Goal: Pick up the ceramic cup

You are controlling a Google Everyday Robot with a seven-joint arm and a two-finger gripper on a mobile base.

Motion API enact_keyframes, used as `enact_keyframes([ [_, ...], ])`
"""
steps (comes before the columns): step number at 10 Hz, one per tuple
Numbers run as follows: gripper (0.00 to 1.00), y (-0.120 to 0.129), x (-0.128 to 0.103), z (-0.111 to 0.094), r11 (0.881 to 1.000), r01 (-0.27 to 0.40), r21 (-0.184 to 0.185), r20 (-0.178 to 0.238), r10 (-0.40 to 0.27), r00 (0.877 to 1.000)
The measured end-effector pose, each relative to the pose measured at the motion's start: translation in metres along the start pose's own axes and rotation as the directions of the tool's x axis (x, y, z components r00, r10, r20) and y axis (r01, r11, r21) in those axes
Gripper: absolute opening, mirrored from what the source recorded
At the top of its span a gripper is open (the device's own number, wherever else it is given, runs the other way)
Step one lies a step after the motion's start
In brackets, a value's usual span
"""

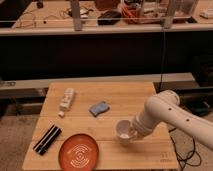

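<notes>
The ceramic cup [123,129] is small, white and round with a pale inside. It is held above the right part of the wooden table [115,95], tilted a little toward the left. My gripper [131,133] is at the cup's right side, right against it, at the end of the white arm [165,115] that comes in from the right. The arm's wrist hides the fingers.
An orange round plate with white markings [80,152] lies at the front of the table. A black flat object [47,139] lies front left, a white bottle [66,100] back left, a blue sponge-like object [99,108] mid-table. A dark bench with clutter stands behind.
</notes>
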Motion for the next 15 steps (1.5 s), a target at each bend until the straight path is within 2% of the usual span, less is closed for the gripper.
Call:
enact_keyframes([
  [15,0.03,0.004,-0.002,-0.027,0.999,-0.026,0.035,0.031,0.025,0.999],
])
